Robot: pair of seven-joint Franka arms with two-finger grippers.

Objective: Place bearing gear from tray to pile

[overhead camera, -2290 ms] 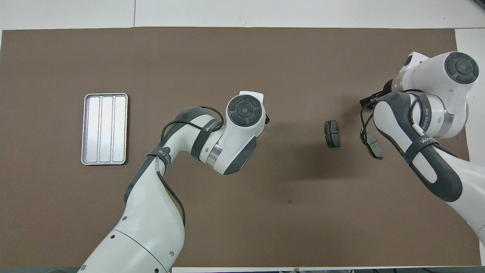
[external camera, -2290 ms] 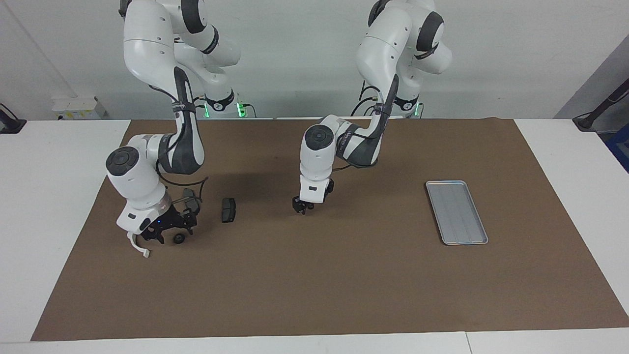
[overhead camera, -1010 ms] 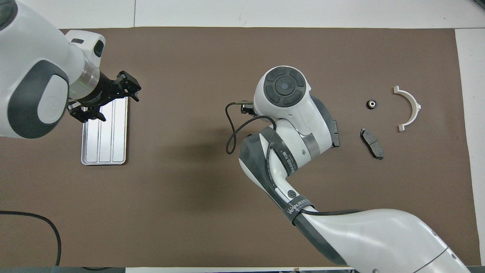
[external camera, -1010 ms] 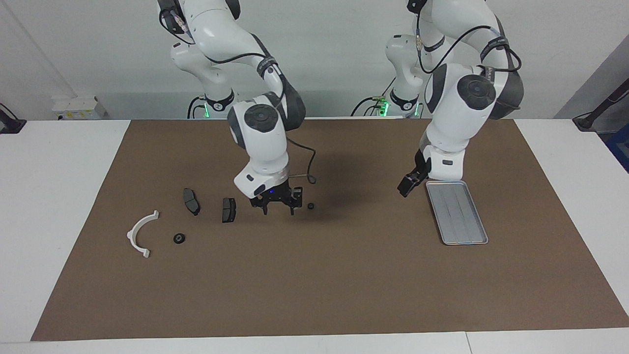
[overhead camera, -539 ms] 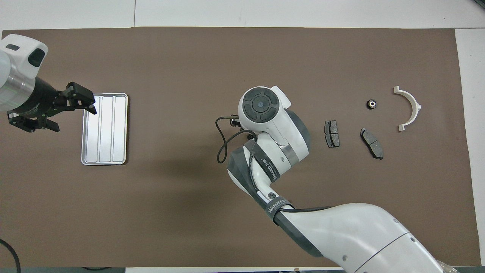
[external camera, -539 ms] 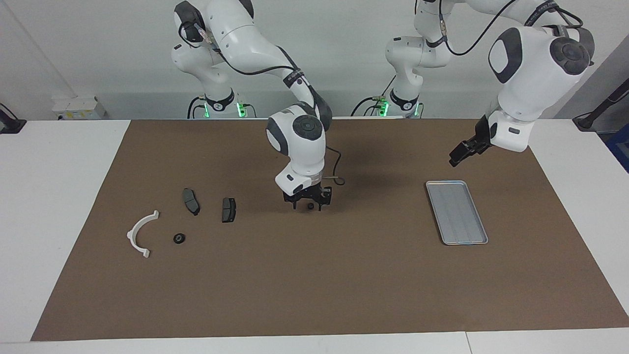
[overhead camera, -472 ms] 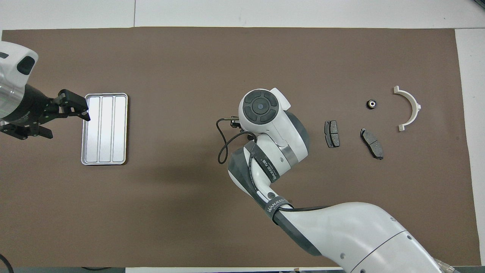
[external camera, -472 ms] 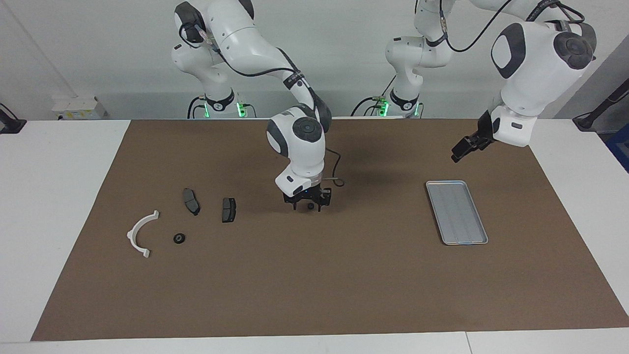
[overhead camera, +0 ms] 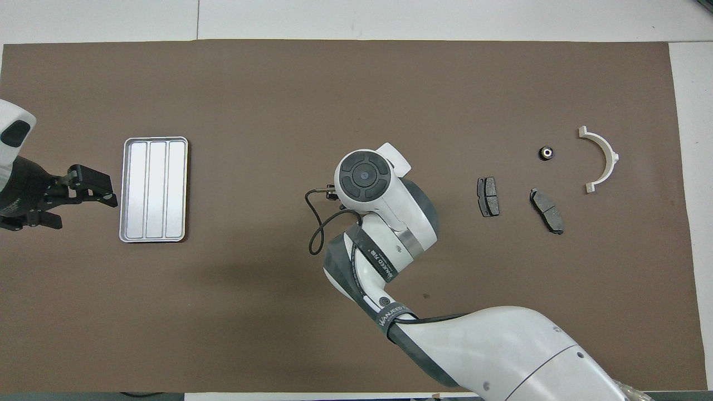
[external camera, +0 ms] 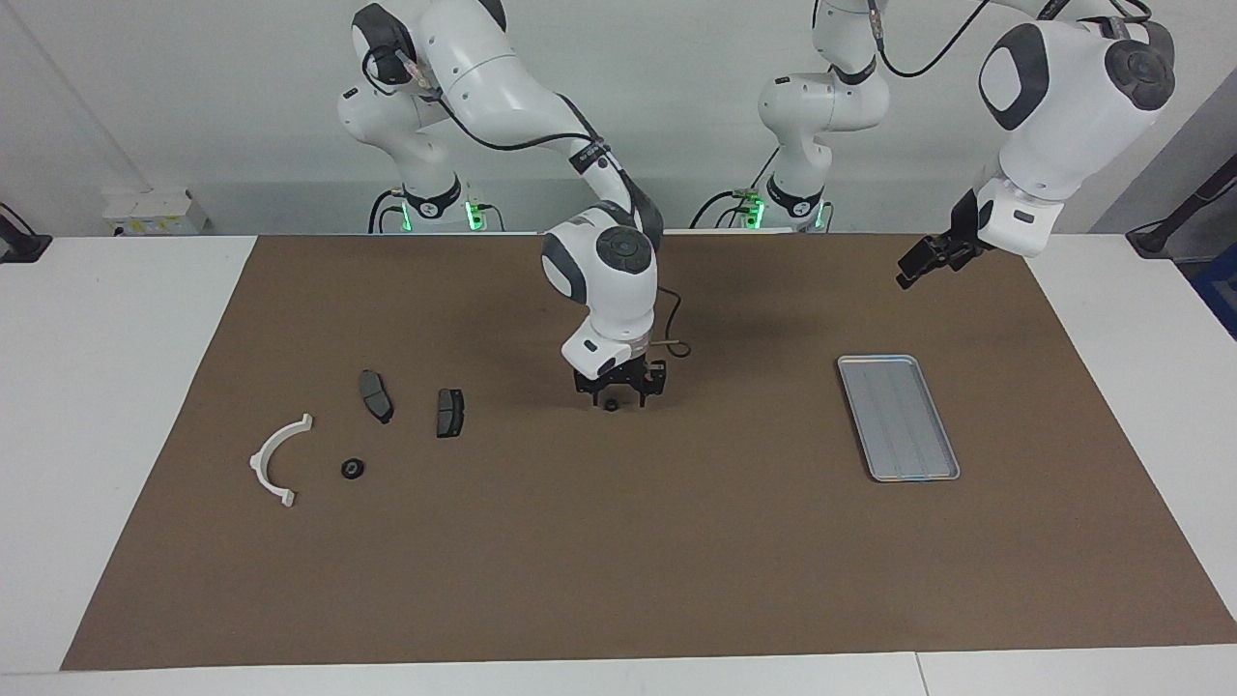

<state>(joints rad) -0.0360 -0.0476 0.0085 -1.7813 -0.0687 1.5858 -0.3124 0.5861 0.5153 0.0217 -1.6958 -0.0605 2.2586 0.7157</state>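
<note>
Jaws of right gripper [external camera: 613,396] straddle bearing gear [external camera: 611,405].

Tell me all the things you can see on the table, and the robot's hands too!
tray: 1, silver-grey, bare, toward the left arm's end of the table
bearing gears: 2, small, black; one beside the bracket, one mid-table under the right gripper
brake pads: 2, dark grey; and, near the bracket
bracket: 1, white, semicircular, toward the right arm's end
mat: 1, brown, covering the table
right gripper: low, over the mid-table gear
left gripper: raised, waiting near the tray
</note>
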